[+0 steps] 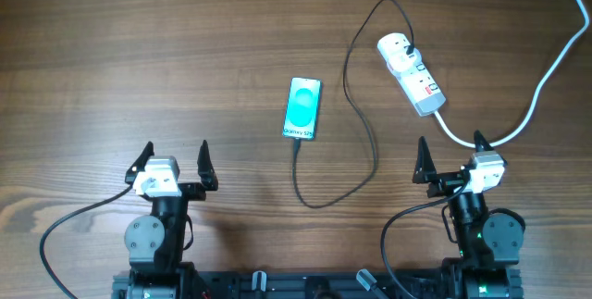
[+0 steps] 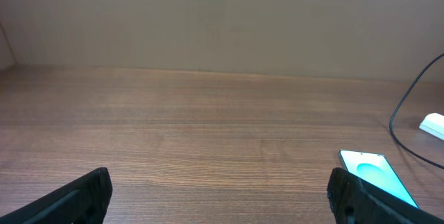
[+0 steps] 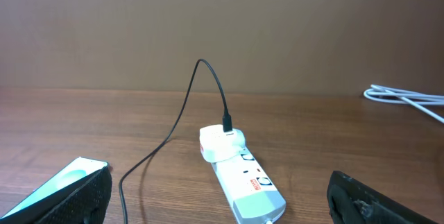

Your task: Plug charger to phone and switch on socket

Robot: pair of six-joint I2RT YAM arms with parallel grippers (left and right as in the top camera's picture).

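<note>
Jaws both released, empty. Limp charger point(image 1: 356, 114): pinch its stiff plug tip point(image 1: 298, 143) at the phone point(image 1: 302, 107). Light-looking socket point(image 1: 413, 77), brace it when you switch.

The overhead view is being filled from edge to edge by a wooden table point(image 1: 139, 40), with its brown grain being run from 9 o'clock to 3 o'clock. In both wrist views the far edge of the table is being met at 12 o'clock by a plain beige wall point(image 2: 222, 16). Wall and wood are being lit softly and evenly. In the left wrist view, a thin slanted line is being shown on the wall at 9 o'clock.
</note>
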